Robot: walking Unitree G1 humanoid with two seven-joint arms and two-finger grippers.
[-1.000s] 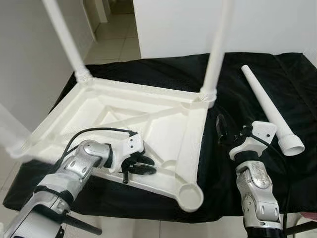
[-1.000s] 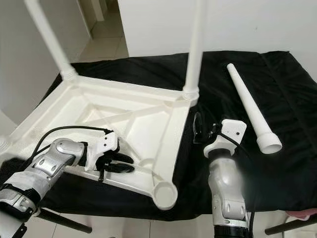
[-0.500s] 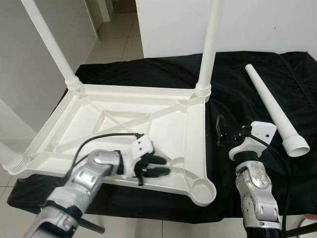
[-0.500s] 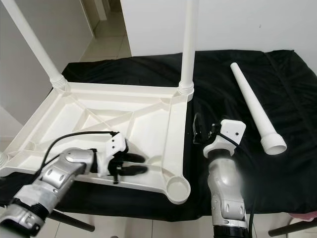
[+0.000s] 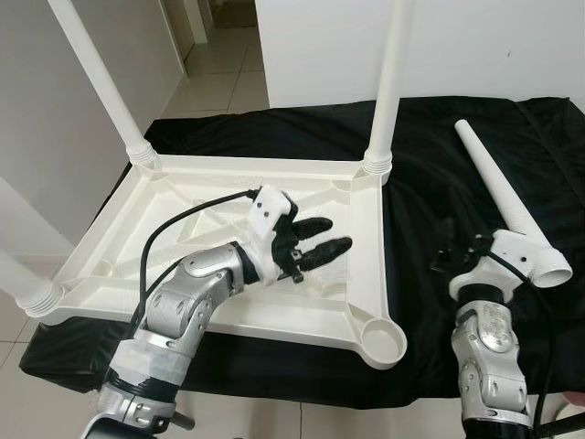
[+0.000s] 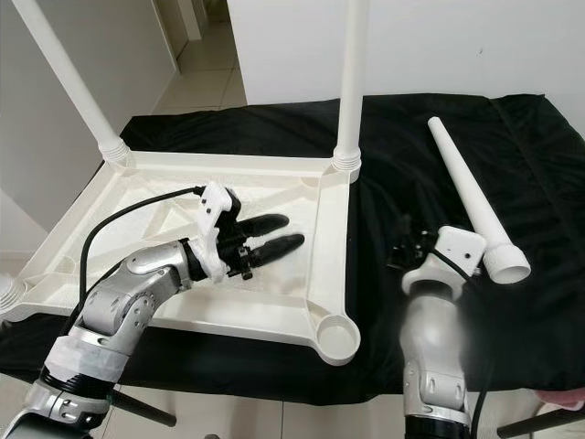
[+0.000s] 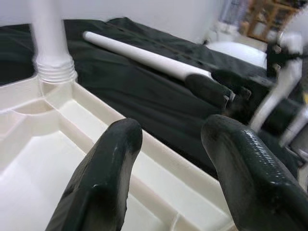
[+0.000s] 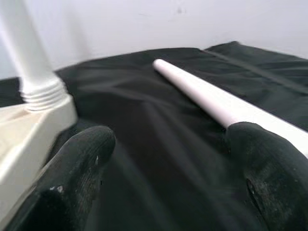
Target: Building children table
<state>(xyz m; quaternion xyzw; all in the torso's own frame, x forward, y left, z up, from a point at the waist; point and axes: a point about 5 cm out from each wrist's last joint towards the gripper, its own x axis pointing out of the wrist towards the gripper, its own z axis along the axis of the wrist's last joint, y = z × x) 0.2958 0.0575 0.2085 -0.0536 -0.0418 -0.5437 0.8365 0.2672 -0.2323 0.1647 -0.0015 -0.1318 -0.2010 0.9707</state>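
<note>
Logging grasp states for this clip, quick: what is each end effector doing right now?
Left end effector: open, empty, above the upturned tabletop.
Right end effector: open, empty, beside the loose leg.

My left gripper [image 5: 315,247] hovers open over upturned tabletop [image 5: 183,229]; upright legs [image 5: 388,87] block far side. Bare black cloth [image 5: 430,201] between tabletop and loose leg [image 5: 503,201] passable.

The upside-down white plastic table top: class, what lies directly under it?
A black cloth lies under the upside-down white plastic table top, spreading beyond it to the loose white plastic leg. What supports the cloth is covered. The left gripper hovers open above the top.
</note>
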